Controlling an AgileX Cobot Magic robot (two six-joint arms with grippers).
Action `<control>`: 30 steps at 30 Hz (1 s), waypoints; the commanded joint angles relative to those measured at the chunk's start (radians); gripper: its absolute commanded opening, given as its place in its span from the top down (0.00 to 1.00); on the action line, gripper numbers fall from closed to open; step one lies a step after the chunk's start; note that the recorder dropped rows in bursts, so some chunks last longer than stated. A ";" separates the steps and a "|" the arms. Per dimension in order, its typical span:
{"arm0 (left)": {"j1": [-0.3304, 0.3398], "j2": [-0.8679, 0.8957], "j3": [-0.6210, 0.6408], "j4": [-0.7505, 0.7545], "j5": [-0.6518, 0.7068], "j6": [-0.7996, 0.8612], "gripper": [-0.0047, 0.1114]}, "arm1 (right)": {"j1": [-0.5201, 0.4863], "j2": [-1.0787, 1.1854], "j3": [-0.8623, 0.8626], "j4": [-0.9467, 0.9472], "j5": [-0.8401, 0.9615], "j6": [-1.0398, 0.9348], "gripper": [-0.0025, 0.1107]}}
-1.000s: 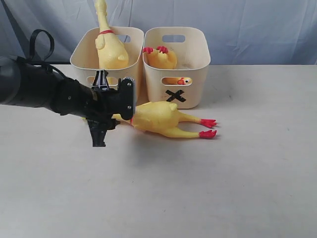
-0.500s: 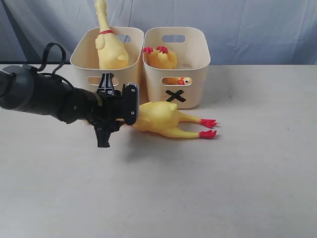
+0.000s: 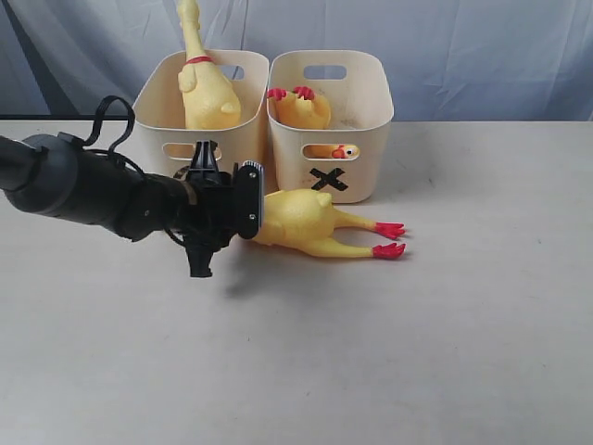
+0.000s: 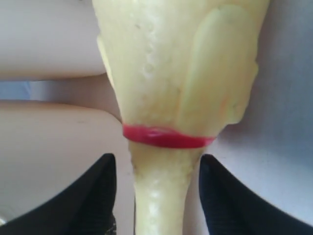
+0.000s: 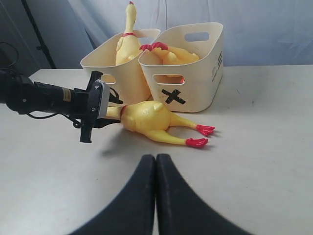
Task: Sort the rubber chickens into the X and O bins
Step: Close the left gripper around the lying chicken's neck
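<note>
Left wrist view alone shows left jaws open astride the chicken (image 4: 178, 88) neck; right jaws closed.

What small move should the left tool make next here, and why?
Probably close the left tool: its fingers straddle the lying chicken at the neck, beside the red band, with gaps on both sides, so nothing is gripped yet.
</note>
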 commanded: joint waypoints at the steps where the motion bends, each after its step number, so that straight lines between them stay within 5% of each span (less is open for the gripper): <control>1: -0.003 0.018 0.005 -0.003 -0.011 -0.004 0.53 | -0.004 -0.005 0.005 -0.003 -0.005 -0.003 0.98; 16: -0.003 0.054 0.005 0.001 -0.090 -0.004 0.55 | -0.004 -0.005 0.005 -0.003 -0.005 -0.003 0.98; 26: -0.003 0.054 0.005 0.001 -0.039 -0.004 0.96 | -0.004 -0.005 0.005 -0.003 -0.005 -0.003 0.98; 30: -0.004 0.050 0.005 0.001 -0.012 -0.004 0.96 | -0.004 -0.005 0.005 -0.003 -0.005 -0.003 0.98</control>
